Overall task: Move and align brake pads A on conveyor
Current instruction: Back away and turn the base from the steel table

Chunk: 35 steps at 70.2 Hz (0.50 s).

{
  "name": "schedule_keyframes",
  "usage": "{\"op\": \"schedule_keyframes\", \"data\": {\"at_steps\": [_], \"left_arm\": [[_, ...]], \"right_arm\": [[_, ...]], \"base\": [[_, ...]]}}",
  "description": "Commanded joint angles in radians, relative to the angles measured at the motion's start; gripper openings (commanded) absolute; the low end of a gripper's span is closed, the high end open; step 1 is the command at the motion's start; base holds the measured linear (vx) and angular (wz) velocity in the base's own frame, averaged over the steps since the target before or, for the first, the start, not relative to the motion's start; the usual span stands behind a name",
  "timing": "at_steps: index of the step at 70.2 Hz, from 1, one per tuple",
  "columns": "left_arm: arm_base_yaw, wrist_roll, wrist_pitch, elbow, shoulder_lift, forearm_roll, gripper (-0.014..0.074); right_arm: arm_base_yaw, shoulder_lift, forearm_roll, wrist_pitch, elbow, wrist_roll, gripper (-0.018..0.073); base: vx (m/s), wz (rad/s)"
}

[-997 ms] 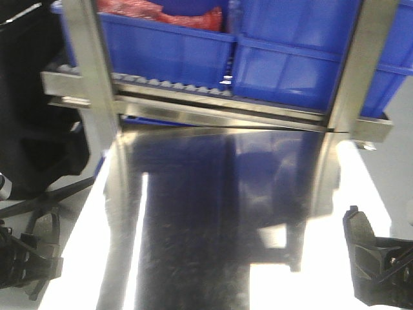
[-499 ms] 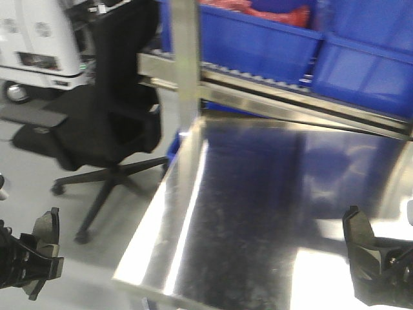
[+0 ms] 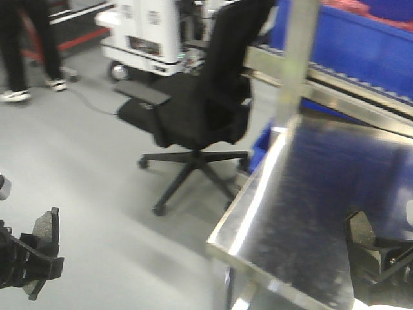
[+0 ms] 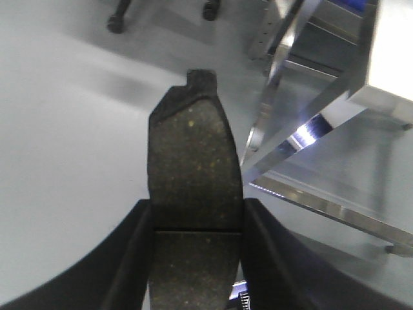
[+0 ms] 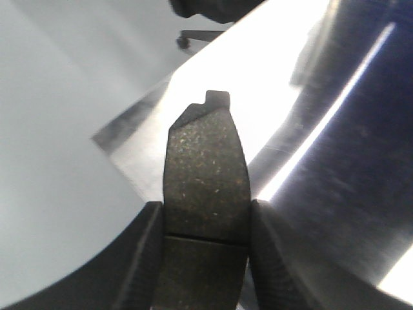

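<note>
Two grippers, one piece in each: the left gripper (image 4: pixel 197 216) is closed narrowly on the first brake pad A (image 4: pixel 193 155), fingers against its long edges and the notched end projecting over the grey floor (image 4: pixel 58 129). The right gripper (image 5: pixel 205 216) clamps the second brake pad A (image 5: pixel 205 161) likewise, above a corner of the shiny steel tabletop (image 5: pixel 271 84). Both arms sit low at the front view's bottom corners, with one black office chair (image 3: pixel 200 110), blue bins (image 3: pixel 361 45) and a white machine (image 3: pixel 151 32) beyond.

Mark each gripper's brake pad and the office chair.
left brake pad (image 4: pixel 195 174), left wrist view, face above groove
right brake pad (image 5: pixel 205 181), right wrist view, face above groove
office chair (image 3: pixel 232 58), front view, backrest
</note>
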Motion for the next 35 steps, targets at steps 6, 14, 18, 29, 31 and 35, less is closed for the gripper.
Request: {"op": "schedule_keyframes", "data": {"at_steps": [6, 14, 18, 29, 31, 35], "left_arm": [[-0.007, -0.003, -0.059, -0.027, -0.013, -0.004, 0.0073], [-0.007, -0.003, -0.059, -0.027, -0.013, -0.004, 0.0073], [-0.007, -0.003, -0.059, -0.027, -0.013, -0.004, 0.0073], [-0.007, -0.003, -0.059, -0.027, -0.013, -0.004, 0.0073], [-0.007, -0.003, -0.059, -0.027, -0.013, -0.004, 0.0073], [-0.007, -0.003, -0.059, -0.027, -0.013, -0.004, 0.0073]], "right_arm": [[-0.001, -0.004, -0.007, -0.083, -0.029, -0.009, -0.0001], [-0.001, -0.004, -0.007, -0.083, -0.029, -0.009, -0.0001], [-0.001, -0.004, -0.007, -0.082, -0.029, -0.009, -0.0001], [-0.001, -0.004, -0.007, -0.08, -0.029, -0.009, -0.0001], [-0.001, -0.004, -0.007, -0.08, -0.029, -0.009, -0.0001], [-0.001, -0.004, -0.007, -0.077, -0.029, -0.009, -0.0001]], "base": [[-0.1, 0.57], [-0.09, 0.58], [-0.08, 0.6], [-0.06, 0.6], [-0.05, 0.62], [-0.04, 0.63]]}}
